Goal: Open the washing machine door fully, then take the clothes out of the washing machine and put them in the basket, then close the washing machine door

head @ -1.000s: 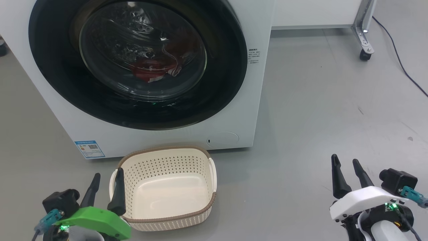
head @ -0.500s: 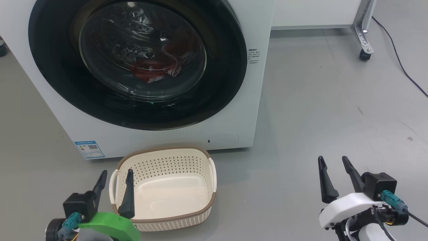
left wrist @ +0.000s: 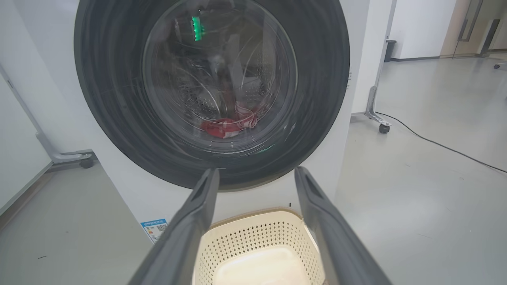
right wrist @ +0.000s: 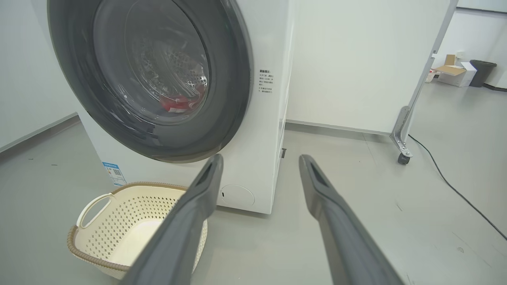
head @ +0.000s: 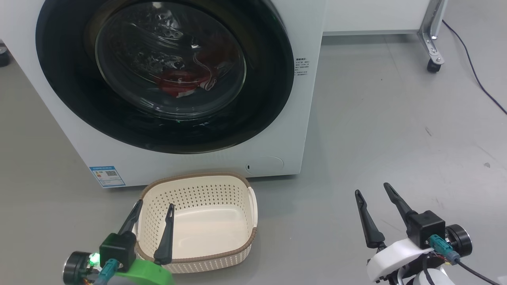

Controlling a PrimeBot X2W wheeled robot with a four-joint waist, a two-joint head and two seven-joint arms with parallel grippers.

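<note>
The white washing machine (head: 301,118) stands ahead with its round black washing machine door (head: 269,79) shut. Red clothes (head: 178,81) with white trim lie in the drum behind the glass. The cream basket (head: 194,176) sits empty on the floor in front of the machine. My left gripper (head: 155,204) is open, and its fingers hang over the basket's left part. My right gripper (head: 372,189) is open over bare floor, right of the basket. The left wrist view looks between its open gripper (left wrist: 256,171) at the door (left wrist: 317,79), clothes (left wrist: 225,126) and basket (left wrist: 253,237).
A white panel on a wheeled metal leg (head: 433,59) stands right of the machine, and a black cable (head: 475,75) runs across the grey floor there. A blue sticker (head: 107,176) marks the machine's lower left corner. Open floor lies to the right.
My left gripper has swung right, so its fingers now reach over the basket. The right gripper has shifted left and turned at the wrist. Both stayed open.
</note>
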